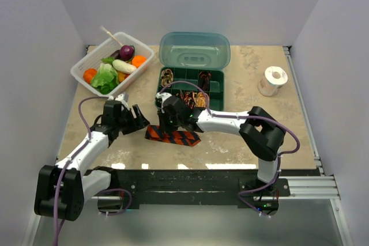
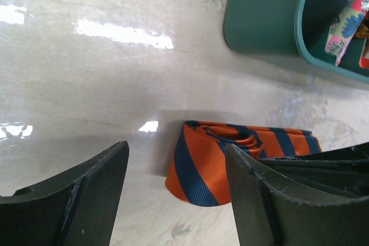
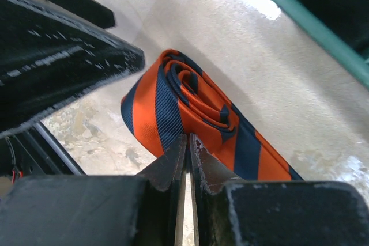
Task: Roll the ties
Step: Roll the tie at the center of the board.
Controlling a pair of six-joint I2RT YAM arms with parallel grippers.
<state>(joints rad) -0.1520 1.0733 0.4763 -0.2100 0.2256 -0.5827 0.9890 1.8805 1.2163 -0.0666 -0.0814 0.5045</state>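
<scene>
An orange-red tie with navy stripes (image 1: 173, 136) lies on the table in front of the green box, partly coiled at its left end (image 2: 202, 165) (image 3: 190, 102). My left gripper (image 1: 135, 118) (image 2: 176, 194) is open just left of that coil. The coil's end sits between its fingers (image 2: 81, 200), close to the right one, touching neither. My right gripper (image 1: 167, 124) (image 3: 187, 139) is shut, its tips pinching the near edge of the coil. More rolled ties (image 1: 184, 93) (image 2: 343, 27) sit in the green box's compartments.
The green compartment box (image 1: 216, 79) (image 2: 259, 15) (image 3: 323, 27) stands open behind the tie, lid up. A white basket (image 1: 81, 66) of toy vegetables is at the back left. A white tape roll (image 1: 272, 80) stands at the right. The left finger (image 3: 57, 56) looms beside the coil.
</scene>
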